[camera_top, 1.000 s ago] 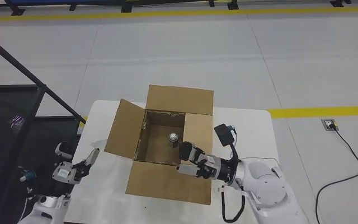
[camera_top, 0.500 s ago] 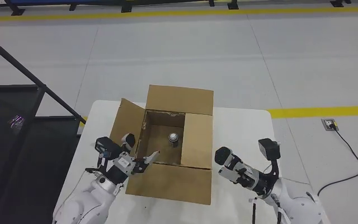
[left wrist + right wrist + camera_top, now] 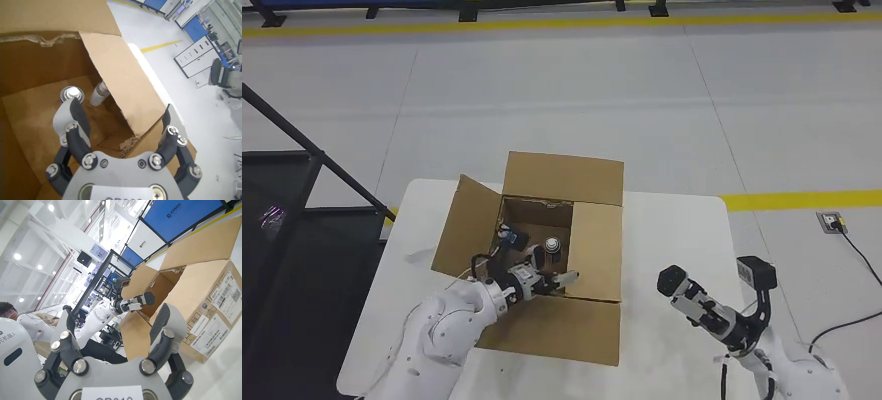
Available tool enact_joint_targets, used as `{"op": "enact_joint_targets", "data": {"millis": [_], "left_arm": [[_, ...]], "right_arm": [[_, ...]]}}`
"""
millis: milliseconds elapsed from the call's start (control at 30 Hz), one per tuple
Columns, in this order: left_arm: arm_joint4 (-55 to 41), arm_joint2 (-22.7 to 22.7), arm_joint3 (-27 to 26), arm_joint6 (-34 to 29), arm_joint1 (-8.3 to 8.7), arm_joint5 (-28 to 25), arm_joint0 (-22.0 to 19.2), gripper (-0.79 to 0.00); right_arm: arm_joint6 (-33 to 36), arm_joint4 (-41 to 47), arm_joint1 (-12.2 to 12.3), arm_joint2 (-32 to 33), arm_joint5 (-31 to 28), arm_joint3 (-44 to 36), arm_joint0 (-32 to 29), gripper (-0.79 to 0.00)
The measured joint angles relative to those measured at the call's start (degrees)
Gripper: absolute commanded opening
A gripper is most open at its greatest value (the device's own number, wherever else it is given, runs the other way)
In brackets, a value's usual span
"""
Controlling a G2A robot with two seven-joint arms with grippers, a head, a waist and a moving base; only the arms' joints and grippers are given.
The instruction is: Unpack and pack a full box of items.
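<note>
1. The left gripper (image 3: 122, 106) is at the opening of the cardboard box (image 3: 562, 178), jaws spread wide and empty.
2. Inside the box stand a spray can (image 3: 72, 93) and, just beside it, a small bottle (image 3: 98, 94).
3. The right gripper (image 3: 115, 311), jaws released, is over the table (image 3: 682, 230) beside the box.

The box (image 3: 572, 335) is matt brown cardboard, rough and fibrous along its torn flap edges, with smooth white paper labels (image 3: 209, 336) stuck on one side. The can (image 3: 72, 93) has a shiny metal top; the bottle (image 3: 98, 94) looks like smooth plastic. The left gripper (image 3: 122, 103) and right gripper (image 3: 116, 309) have matt grey plates, bright metal screws and matt black fingers (image 3: 79, 117); one pad (image 3: 160, 319) is ribbed. The table (image 3: 682, 230) is smooth, matt white.
</note>
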Motion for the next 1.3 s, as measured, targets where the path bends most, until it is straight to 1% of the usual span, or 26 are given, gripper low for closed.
{"op": "enact_joint_targets", "data": {"millis": [133, 300, 400, 600, 733, 933, 1067, 1300], "left_arm": [[-6.14, 0.60, 3.78, -5.64, -0.11, -1.00, -2.44, 0.000], [-10.91, 2.08, 7.58, -8.99, -0.41, -2.08, -4.71, 0.000], [-12.39, 3.47, 9.07, -10.21, -0.65, -2.87, -5.86, 0.000], [-13.82, 6.12, 10.27, -9.57, -1.22, -3.44, -7.02, 0.000], [-14.77, 6.28, 9.32, -9.13, -1.26, -3.73, -7.16, 0.000], [-14.31, 5.63, 3.87, -7.74, -0.95, -3.53, -5.49, 0.000], [-15.18, 5.83, 1.07, -6.73, -1.02, -2.09, -5.15, 0.000], [-12.54, 7.99, -2.14, -1.73, -1.61, -0.27, -5.23, 0.000]], "right_arm": [[0.23, 0.68, 0.38, -0.28, 0.13, 0.97, 0.93, 0.000], [0.34, 1.40, 0.82, -0.98, 0.02, 1.67, 1.80, 0.000], [0.19, 1.46, 1.07, -1.27, 0.04, 1.86, 2.11, 0.000], [-0.24, 1.66, 1.57, -1.41, -0.40, 1.69, 1.44, 0.000], [-0.56, 2.10, 1.92, -1.07, -1.21, 1.47, 0.41, 0.000], [-1.24, 2.60, 2.44, -0.39, -2.08, 1.12, -0.98, 0.000], [-1.55, 3.29, 2.85, 0.57, -2.79, 0.64, -2.06, 0.000], [-2.14, 4.21, 3.52, 2.35, -3.90, 0.12, -3.94, 0.000]]}}
